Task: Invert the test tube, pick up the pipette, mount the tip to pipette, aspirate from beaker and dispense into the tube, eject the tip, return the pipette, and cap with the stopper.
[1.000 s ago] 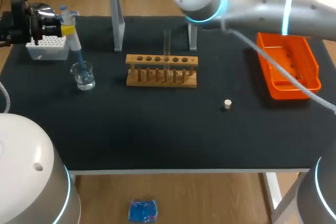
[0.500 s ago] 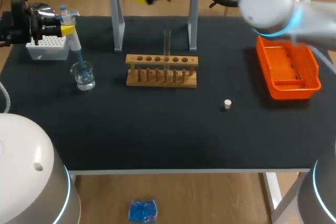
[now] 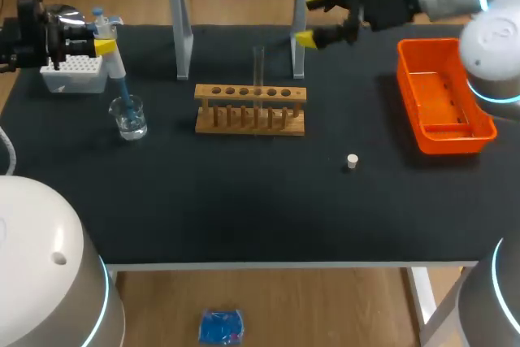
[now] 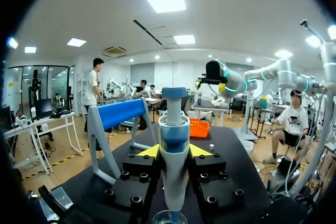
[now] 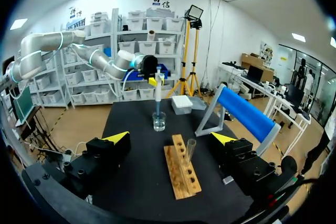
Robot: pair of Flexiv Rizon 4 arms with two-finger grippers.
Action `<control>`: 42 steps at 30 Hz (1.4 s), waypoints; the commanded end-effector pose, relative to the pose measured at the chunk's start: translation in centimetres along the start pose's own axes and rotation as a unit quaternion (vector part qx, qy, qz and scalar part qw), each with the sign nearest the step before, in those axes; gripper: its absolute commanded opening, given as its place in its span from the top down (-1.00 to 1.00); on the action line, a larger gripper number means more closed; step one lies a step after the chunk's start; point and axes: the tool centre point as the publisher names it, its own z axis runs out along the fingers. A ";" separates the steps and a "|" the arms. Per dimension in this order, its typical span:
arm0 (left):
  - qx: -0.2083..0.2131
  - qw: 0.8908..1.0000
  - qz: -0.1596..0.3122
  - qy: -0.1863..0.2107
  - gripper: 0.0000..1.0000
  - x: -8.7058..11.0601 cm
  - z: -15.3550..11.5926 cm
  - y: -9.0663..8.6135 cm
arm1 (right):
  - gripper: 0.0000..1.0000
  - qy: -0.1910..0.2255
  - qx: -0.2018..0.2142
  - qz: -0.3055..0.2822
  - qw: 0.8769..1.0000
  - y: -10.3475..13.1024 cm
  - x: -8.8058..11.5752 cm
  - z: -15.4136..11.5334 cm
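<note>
Black table, wooden rack, beaker, tip box, orange tray, white stopper

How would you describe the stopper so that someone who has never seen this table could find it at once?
Start at the wooden rack in the middle of the black table. Nearer the robot and to its right, short of the orange tray, lies the stopper. It is a small pale plug, alone on bare mat, touching nothing.

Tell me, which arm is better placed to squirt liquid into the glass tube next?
Left: the left gripper holds the pipette, its tip in the beaker; the right gripper hangs open and empty beyond the rack.
</note>
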 end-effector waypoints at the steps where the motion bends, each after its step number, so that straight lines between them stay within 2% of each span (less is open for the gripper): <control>1: -0.001 1.000 0.000 0.002 1.00 -0.1 -0.1 0.0 | -1.00 0.017 -0.024 -0.012 0.999 -3.5 0.3 -1.0; 9: -0.001 1.000 0.000 0.002 1.00 -0.1 -0.1 0.0 | -1.00 0.022 -0.031 -0.005 0.999 -6.4 -0.5 0.7; 14: -0.001 1.000 0.000 0.002 1.00 -0.1 -0.1 0.0 | -1.00 0.028 -0.032 -0.004 0.999 -7.3 -0.8 2.2; 21: -0.001 1.000 0.000 0.002 1.00 -0.1 -0.1 0.0 | -1.00 0.036 -0.025 -0.010 0.999 -7.7 -1.1 3.5; 42: -0.001 1.000 0.000 0.002 1.00 -0.1 -0.1 0.0 | -1.00 0.039 -0.030 -0.007 0.999 -7.8 -1.2 3.3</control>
